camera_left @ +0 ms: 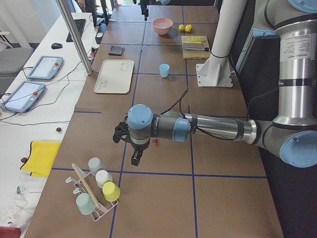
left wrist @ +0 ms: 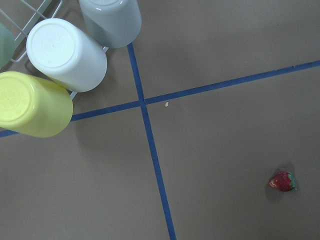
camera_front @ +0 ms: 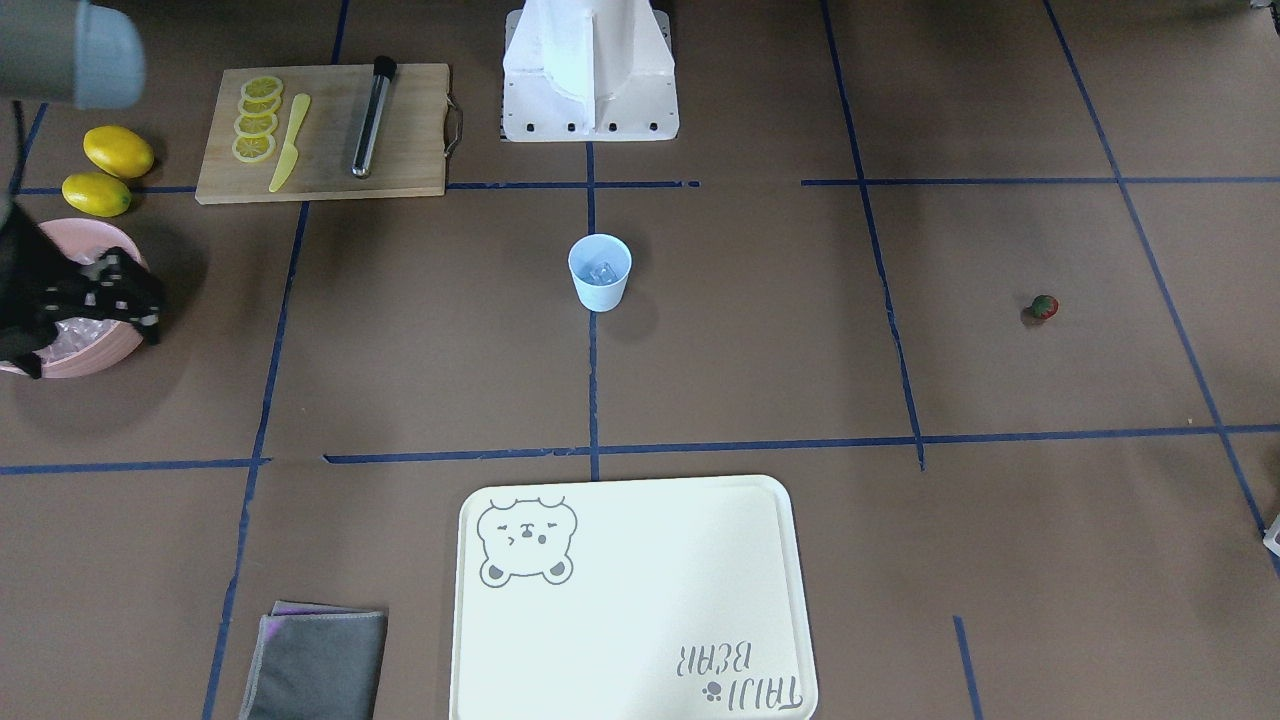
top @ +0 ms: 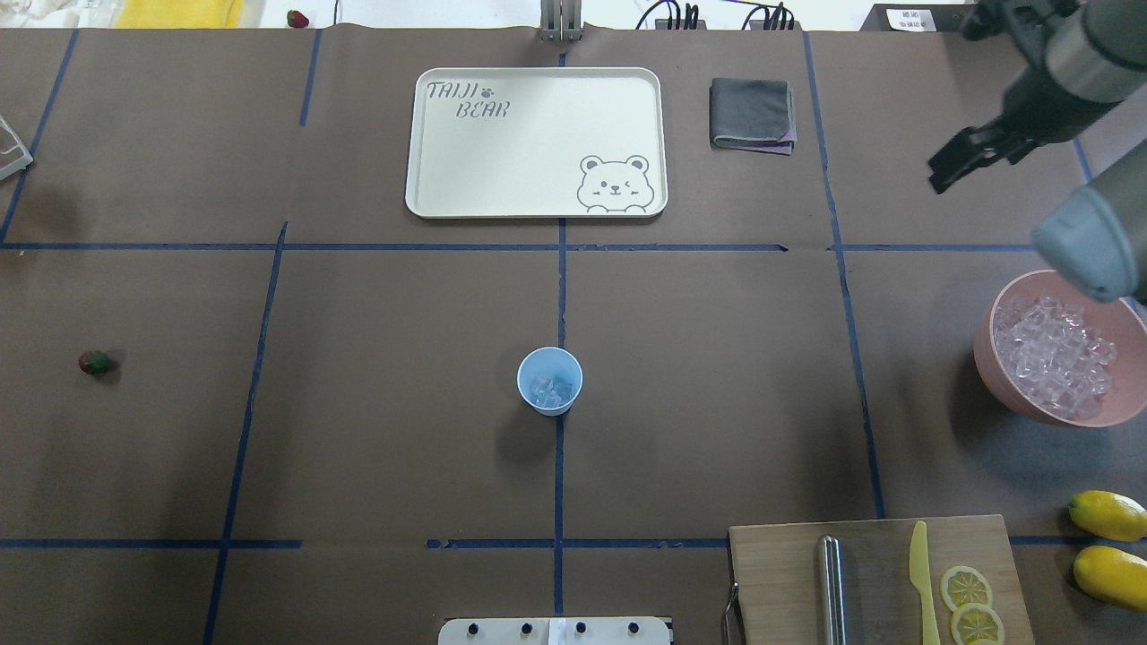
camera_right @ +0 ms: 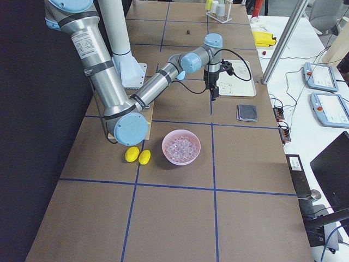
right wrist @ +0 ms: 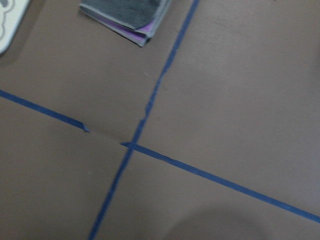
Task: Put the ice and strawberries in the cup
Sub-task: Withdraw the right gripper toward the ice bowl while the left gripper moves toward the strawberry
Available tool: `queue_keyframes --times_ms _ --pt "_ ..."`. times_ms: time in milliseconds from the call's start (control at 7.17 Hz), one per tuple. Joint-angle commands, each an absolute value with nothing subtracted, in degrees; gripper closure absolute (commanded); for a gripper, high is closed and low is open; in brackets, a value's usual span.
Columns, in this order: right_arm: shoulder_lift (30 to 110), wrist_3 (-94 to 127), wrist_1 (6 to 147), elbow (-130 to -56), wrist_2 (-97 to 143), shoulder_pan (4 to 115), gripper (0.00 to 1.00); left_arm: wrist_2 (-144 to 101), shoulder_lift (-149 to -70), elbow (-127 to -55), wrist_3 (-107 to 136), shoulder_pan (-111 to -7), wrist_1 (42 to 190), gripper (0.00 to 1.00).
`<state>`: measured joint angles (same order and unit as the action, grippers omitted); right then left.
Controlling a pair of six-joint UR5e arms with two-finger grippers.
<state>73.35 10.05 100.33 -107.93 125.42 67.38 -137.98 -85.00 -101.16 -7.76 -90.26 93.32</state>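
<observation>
The light blue cup (top: 549, 381) stands upright at the table's middle with a few clear ice cubes (top: 548, 388) in it; it also shows in the front view (camera_front: 600, 272). A heap of ice (top: 1053, 354) fills the pink bowl (top: 1017, 394). The tiny red strawberry (top: 95, 362) lies alone on the table, also in the left wrist view (left wrist: 283, 181). My right gripper (top: 941, 177) hangs high between the bowl and the grey cloth; its jaws look open and empty. My left gripper (camera_left: 134, 159) hovers near the strawberry; it is open.
A cream tray (top: 430, 193) lies at the far middle with a folded grey cloth (top: 753, 115) beside it. A cutting board (top: 780, 573) holds lemon slices, a yellow knife and a metal rod. Two lemons (top: 1109, 515) lie by it. A cup rack (left wrist: 65, 55) stands near the left gripper.
</observation>
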Motion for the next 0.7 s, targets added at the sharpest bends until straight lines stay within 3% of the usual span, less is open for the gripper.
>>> queue_keyframes --times_ms 0,558 --pt "83.5 -8.0 100.3 -107.6 130.9 79.7 0.01 -138.0 -84.8 -101.3 -7.6 -90.3 94.4 0.00" --pt "99.6 -15.0 99.4 -104.2 132.6 94.2 0.01 -138.1 -85.2 -101.1 -7.4 -90.2 94.3 0.00"
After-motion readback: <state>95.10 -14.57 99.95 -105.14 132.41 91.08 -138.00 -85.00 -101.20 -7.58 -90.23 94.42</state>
